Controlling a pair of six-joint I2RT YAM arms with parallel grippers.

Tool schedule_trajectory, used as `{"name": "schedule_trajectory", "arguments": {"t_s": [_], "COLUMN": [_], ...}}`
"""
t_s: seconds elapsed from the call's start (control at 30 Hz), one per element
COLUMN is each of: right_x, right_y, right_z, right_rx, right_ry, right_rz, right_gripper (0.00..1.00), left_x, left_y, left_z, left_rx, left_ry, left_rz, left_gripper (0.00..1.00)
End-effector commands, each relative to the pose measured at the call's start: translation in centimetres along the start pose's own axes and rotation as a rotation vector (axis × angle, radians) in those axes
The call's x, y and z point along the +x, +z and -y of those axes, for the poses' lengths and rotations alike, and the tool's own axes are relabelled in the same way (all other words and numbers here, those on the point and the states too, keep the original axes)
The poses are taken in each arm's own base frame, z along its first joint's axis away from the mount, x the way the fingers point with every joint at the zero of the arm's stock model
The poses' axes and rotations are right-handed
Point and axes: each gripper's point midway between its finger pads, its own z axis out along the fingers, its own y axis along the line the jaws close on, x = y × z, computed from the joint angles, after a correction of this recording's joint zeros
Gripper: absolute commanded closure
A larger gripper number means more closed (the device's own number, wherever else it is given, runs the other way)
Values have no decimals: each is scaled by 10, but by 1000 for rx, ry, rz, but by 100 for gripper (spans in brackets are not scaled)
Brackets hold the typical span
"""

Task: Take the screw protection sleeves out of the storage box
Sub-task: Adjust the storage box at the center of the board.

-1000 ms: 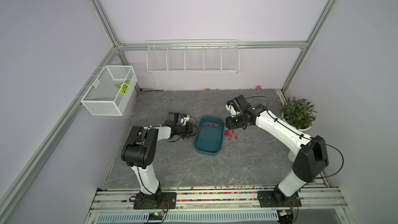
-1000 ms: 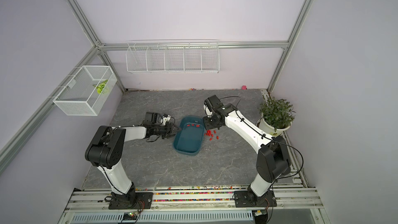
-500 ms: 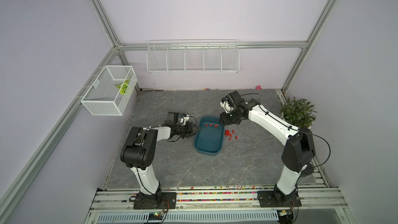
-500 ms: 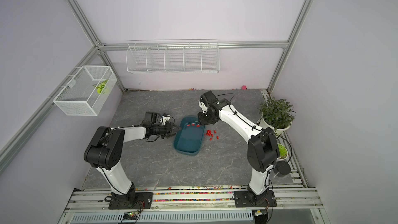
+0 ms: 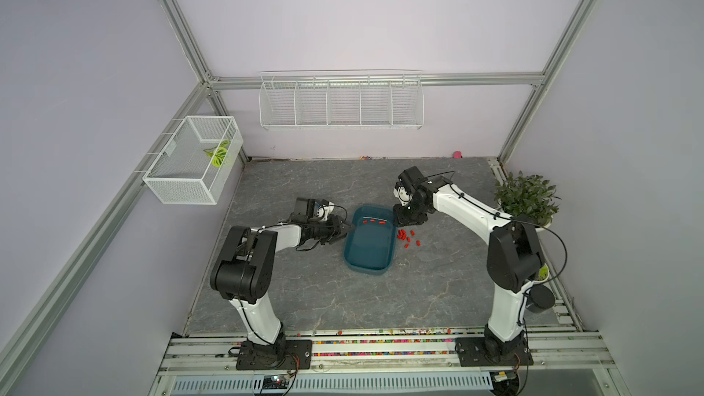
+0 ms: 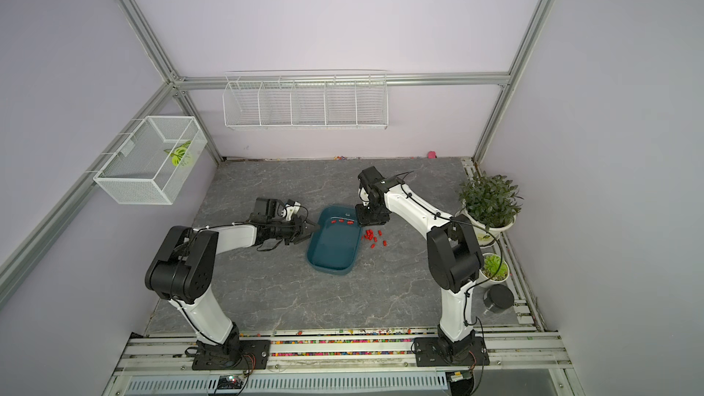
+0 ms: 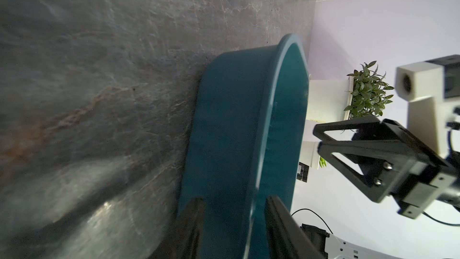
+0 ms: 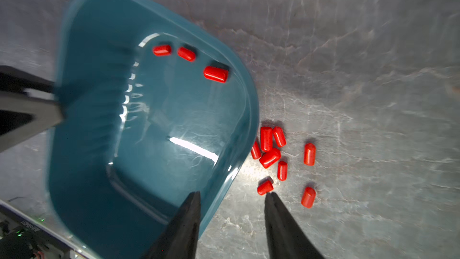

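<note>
1. Right gripper (image 8: 232, 193) hangs over the long wall of the storage box (image 8: 149, 133) with its jaws moderately apart and nothing between them. One finger is over the box floor, the other over the table.
2. Left gripper (image 7: 234, 199) is moderately open astride the opposite wall, one finger inside and one outside, apparently steadying the box.
3. Three screw protection sleeves (image 8: 186, 54) lie on their sides inside the box, spaced along its far end wall. About eight more (image 8: 270, 156) lie on the table just beside the wall on the right arm's side, several of them touching.
4. These caps look tiny, light, smooth and round, so they will probably roll or squirt out of a careless pinch. I would take one across its round body at mid-length. The cap nearest the corner leaves little room for a finger against the wall.
5. Underneath is a hard grey marbled table (image 5: 304, 291) with a glossy sheen; a dropped cap would likely roll.
6. Lilac walls and an aluminium frame enclose the cell. Two white wire baskets (image 5: 341, 100) hang on the walls, a potted plant (image 5: 527, 200) stands by the right arm, and coloured beads (image 5: 381, 342) line the front rail.
</note>
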Motion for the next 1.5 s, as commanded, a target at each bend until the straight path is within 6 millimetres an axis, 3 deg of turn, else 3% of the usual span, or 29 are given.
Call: {"name": "schedule_trajectory", "arguments": {"t_s": [0.0,0.2,0.77,0.97,1.3,1.47], "right_x": [2,-1,-19,-21,-31,-37], "right_y": [7,17,22,19,-26,-51], "right_z": [0,-7,-54,-57,-46,-59], "right_rx": [-4,-46,-164,-169,-42,-8], "right_ry": [-7,-8,-81,-94,-151,-233], "right_rz": [-31,-55,-37,-35,106,189], "right_gripper": [54,54,54,54,50,50], "left_x": [-1,-3,-13,-17,-22,-24], "left_y": [0,-4,-31,-37,-42,-50], "left_z": [4,6,5,3,5,8], "left_rx": [7,14,33,28,28,29], "left_ry": [31,38,37,27,41,56], "left_rz": [3,28,161,197,241,288], "left_gripper": [53,54,54,54,54,54]}}
